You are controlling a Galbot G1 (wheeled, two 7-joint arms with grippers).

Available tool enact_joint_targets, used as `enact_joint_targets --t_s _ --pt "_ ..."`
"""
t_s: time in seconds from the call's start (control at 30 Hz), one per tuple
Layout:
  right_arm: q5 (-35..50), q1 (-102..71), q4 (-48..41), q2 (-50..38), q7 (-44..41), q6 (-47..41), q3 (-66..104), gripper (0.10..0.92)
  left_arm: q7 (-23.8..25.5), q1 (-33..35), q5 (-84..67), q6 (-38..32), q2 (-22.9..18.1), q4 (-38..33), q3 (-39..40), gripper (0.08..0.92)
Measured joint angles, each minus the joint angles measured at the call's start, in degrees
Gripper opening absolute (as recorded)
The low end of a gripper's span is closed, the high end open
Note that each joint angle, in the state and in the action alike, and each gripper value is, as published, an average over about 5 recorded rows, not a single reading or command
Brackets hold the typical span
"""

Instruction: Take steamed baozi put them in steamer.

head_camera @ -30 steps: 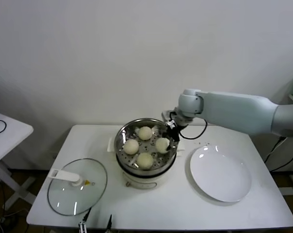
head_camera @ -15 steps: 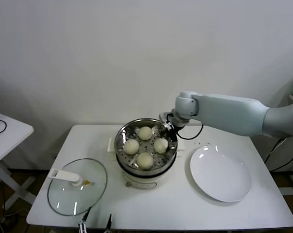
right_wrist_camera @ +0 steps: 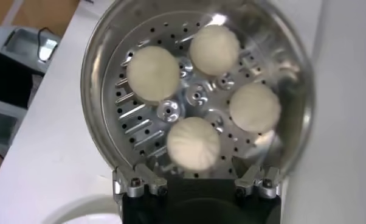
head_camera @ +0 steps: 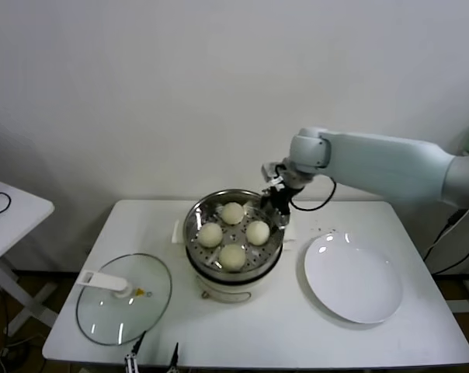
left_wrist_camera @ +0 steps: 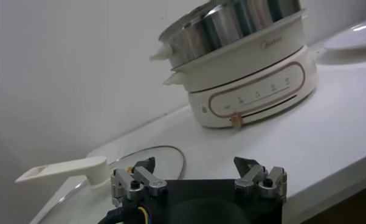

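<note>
Four smooth off-white steamed baozi (head_camera: 233,234) resting on perforated floor of shiny steamer (head_camera: 194,220). Right gripper (head_camera: 276,203) above rim, fingers wide, empty. Left gripper (left_wrist_camera: 199,180) low beside glass lid (head_camera: 102,309), fingers spread.

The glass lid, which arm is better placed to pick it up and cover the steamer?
Probably the left. The left gripper sits open at the table's front edge beside the glass lid; the right gripper is open above the steamer, across from it.

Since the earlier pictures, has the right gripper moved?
Yes. The right gripper has risen and drawn back from the steamer, leaving the bun it was at; it now hangs above the far right rim.
</note>
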Motion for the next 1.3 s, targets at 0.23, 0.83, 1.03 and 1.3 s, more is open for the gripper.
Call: enact_joint_targets --t_s 0.23,0.83,1.03,1.3 --pt "1.50 -0.42 4.79 -6.17 7.80 -2.46 6.13 0.823 -0.07 -0.10 -0.85 0.22 0.00 -0.29 0.16 0.823" --pt "2.52 -40.36 24.94 -26.41 36.11 0.61 49.38 0.823 -0.15 -1.15 -2.25 0.41 0.00 1.16 0.07 0.823" --pt "1.82 -62.43 30.55 -28.84 41.04 6.63 68.58 0.823 -0.17 -1.57 -2.27 0.44 0.00 1.73 0.23 0.823" --pt "-0.35 -92.82 36.35 -24.36 43.22 16.14 94.13 0.823 -0.32 -1.69 -2.76 0.34 0.00 2.24 0.16 0.823"
